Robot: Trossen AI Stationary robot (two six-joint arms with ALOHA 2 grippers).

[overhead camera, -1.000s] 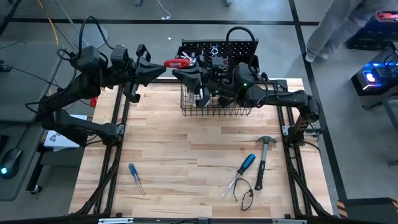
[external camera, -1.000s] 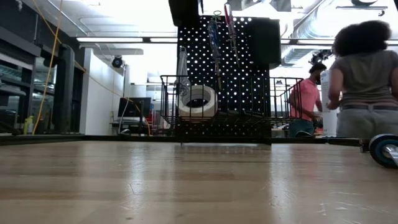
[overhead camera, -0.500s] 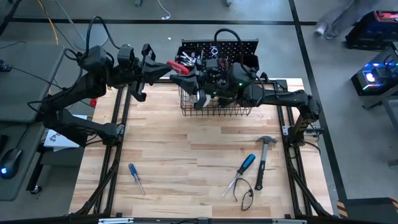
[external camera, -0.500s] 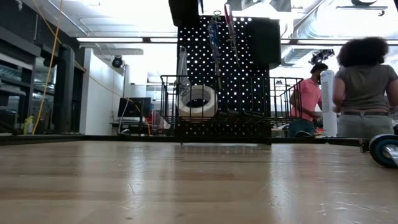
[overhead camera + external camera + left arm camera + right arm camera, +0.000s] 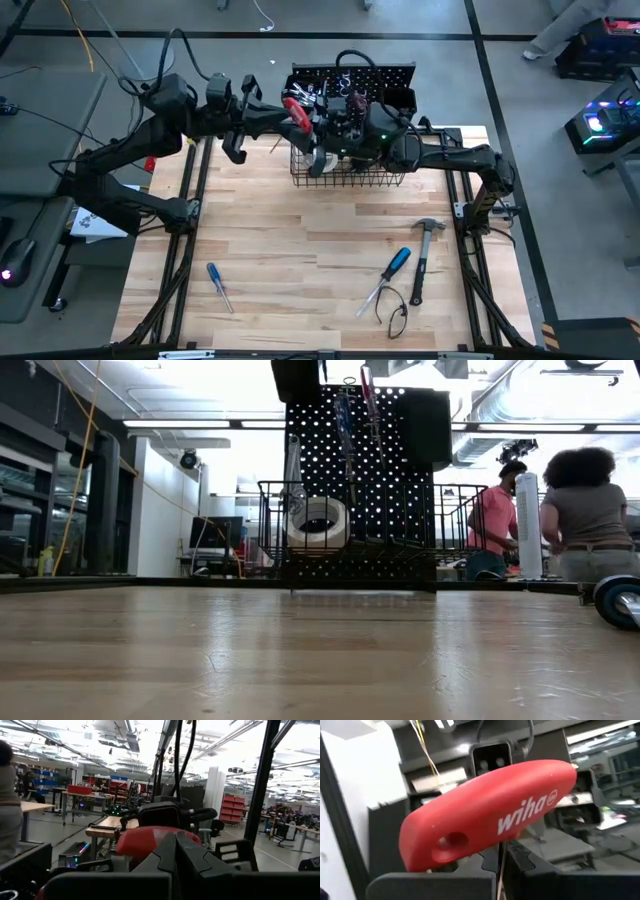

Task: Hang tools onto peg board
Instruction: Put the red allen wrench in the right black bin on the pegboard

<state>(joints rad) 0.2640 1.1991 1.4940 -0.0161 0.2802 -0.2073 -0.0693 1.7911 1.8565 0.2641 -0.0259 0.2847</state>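
The pale wooden worktop [image 5: 320, 240] carries the peg board [image 5: 352, 76] at its far edge; the left gripper [image 5: 296, 112], pinching a red-handled driver [image 5: 297, 112], has advanced to the board beside the right gripper [image 5: 318, 158], pressed together; hanging looks imminent.

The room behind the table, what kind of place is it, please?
Most likely a robotics lab or workshop in an open industrial hall. Bare ducts run along the ceiling, people stand at workbenches, red shelving lines the far wall, and a peg board of tools stands on the table.
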